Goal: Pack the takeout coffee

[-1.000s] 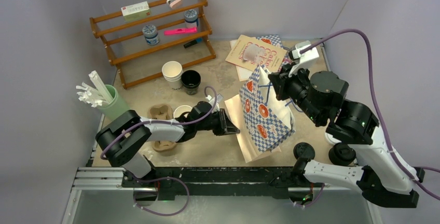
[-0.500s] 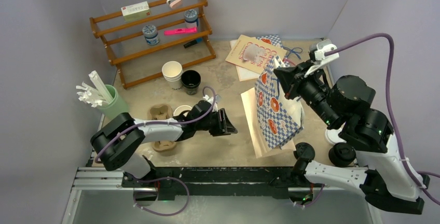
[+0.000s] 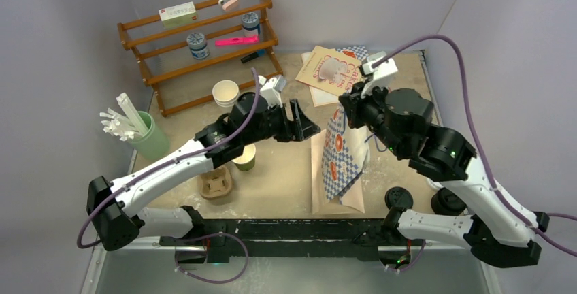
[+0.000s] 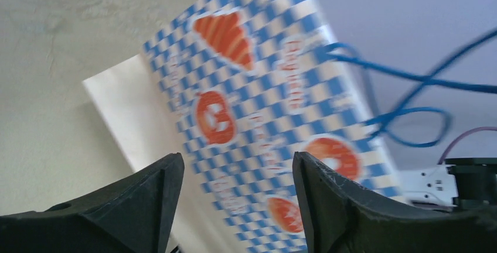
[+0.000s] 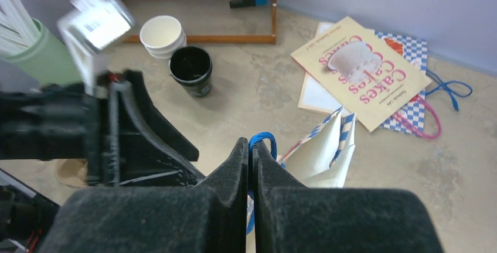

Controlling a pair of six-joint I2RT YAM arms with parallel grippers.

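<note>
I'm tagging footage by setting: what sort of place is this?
Likely a lab cell staged as a takeout counter: plain walls box in the tabletop, and the props are a black paper cup, a cup carrier and a checkered bakery bag.

Beige table (image 3: 286, 178), wooden rack (image 3: 204, 42), black cup (image 5: 190, 67), white cups (image 3: 225, 94), cake book (image 3: 328, 69), cup carrier (image 3: 216, 184)

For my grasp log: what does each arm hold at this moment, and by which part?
The right jaws hold the bag by its blue handle. The left jaws are open and hold nothing.
</note>
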